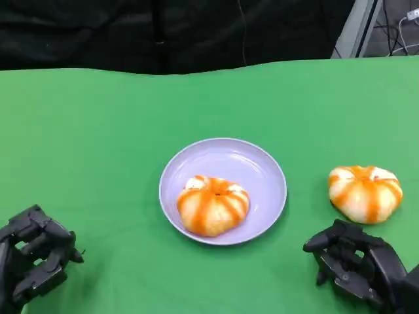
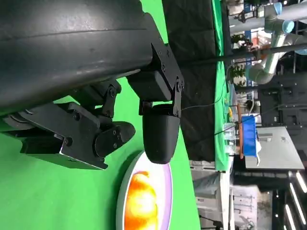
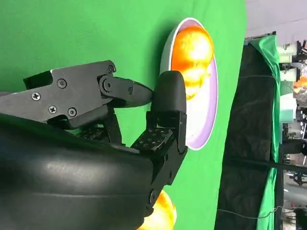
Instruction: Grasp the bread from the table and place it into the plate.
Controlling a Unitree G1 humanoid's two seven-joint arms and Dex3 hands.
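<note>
One bread lay in the plate; another bread lay right of it on the desk. The left hand and right hand rested near, fingers closed, holding nothing.

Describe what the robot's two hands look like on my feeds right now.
Both are matte black. In the head view the left hand and right hand look blocky, built of angular linked segments. The wrist views show a rounded glossy black shell behind each, flat plates with small screws, and fingers with smooth rounded tips. One right finger carries a dimpled grip pad. No cables or markings are visible on the hands.
</note>
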